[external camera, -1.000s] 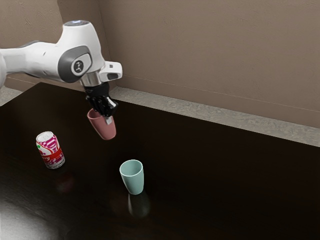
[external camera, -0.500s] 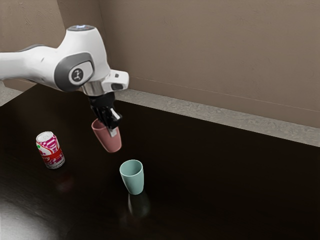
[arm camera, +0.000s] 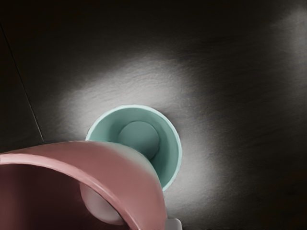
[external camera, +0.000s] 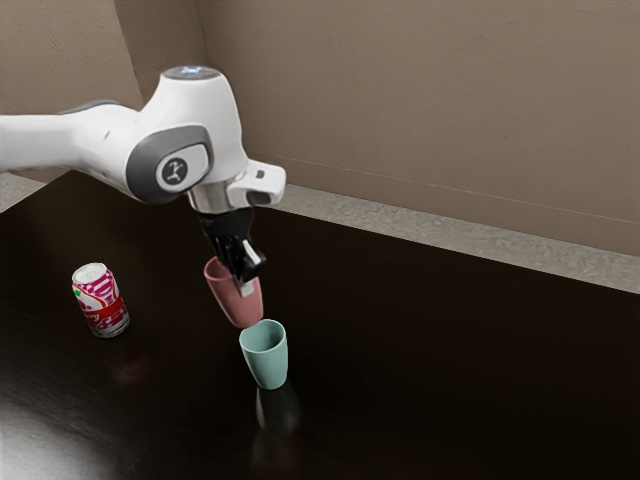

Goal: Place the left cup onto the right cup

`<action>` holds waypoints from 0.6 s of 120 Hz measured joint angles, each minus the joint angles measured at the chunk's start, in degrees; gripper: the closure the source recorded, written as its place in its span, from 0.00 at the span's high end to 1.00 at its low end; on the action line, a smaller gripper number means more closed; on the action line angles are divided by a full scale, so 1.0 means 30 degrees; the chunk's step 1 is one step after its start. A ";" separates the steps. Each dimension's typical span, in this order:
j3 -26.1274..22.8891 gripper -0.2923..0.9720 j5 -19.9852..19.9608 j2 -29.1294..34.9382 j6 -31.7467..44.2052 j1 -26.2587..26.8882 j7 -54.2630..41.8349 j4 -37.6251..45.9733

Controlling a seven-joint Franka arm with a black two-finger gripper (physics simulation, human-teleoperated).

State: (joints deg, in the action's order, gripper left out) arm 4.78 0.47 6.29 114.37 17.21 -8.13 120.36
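Note:
A pink cup (external camera: 232,293) hangs tilted in the air, held at its rim by my gripper (external camera: 243,274), which is shut on it. Its base is just above and slightly to the exterior view's left of the teal cup (external camera: 264,353), which stands upright on the dark table (external camera: 450,370). In the wrist view the pink cup's rim (arm camera: 91,182) curves large right under my hand. Just beyond it is the open mouth of the teal cup (arm camera: 139,139), seen from above.
A red and white soda can (external camera: 100,300) stands on the table toward the exterior view's left, well apart from the cups. A beige wall and grey ledge (external camera: 450,230) run behind the table's far edge.
My arm has carried the pink cup down and toward the exterior view's right, from near the can's side to just above the teal cup. The teal cup and can have stayed put.

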 joint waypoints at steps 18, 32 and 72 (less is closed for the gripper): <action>-0.0146 0.15 0.0001 0.0040 0.0020 -0.0030 0.0030 0.0380; -0.0179 0.15 0.0000 0.0038 0.0061 -0.0022 0.0054 0.0643; -0.0418 0.15 -0.0014 -0.0368 0.0173 -0.0024 0.0118 0.0405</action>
State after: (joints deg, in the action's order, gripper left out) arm 3.53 0.43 5.19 114.89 17.14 -7.78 121.57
